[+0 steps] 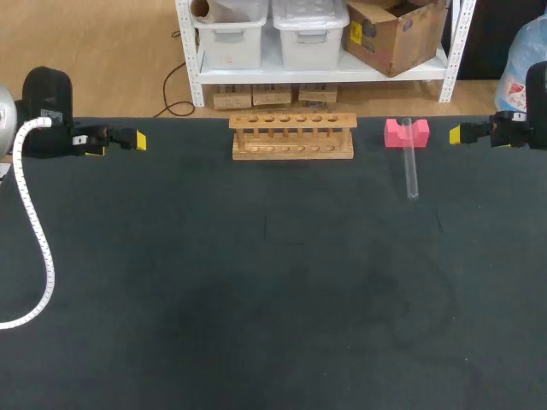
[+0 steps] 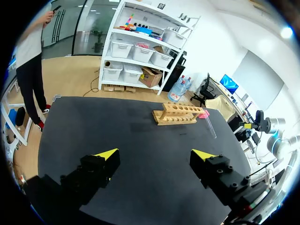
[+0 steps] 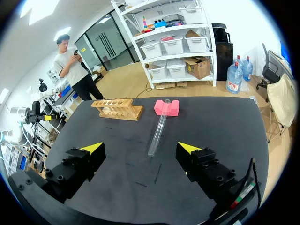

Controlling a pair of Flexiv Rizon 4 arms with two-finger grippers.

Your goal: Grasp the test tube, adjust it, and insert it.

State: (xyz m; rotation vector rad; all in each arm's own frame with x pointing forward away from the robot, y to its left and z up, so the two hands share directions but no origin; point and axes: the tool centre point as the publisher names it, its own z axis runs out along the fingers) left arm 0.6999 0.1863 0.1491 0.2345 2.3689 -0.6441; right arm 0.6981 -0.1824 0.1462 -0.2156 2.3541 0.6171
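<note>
1. Right gripper [image 3: 140,147]: fingers wide apart, nothing between them. It hangs near the right edge of the black table [image 3: 225,126], with bare surface under it.
2. Just ahead, in line with the gap between the fingers: test tube [image 3: 158,131], leaning at a slant. Its far end sits in the notch of the pink block [image 3: 167,107]. Open table on both sides of the tube.
3. Farther ahead, beside the block: wooden rack [image 3: 117,108], upright, close to the table's back edge.
4. Left gripper [image 2: 154,154]: fingers apart, holding nothing, near the left edge. A wide bare stretch lies ahead of it, then the rack, with the tube beyond.
</note>
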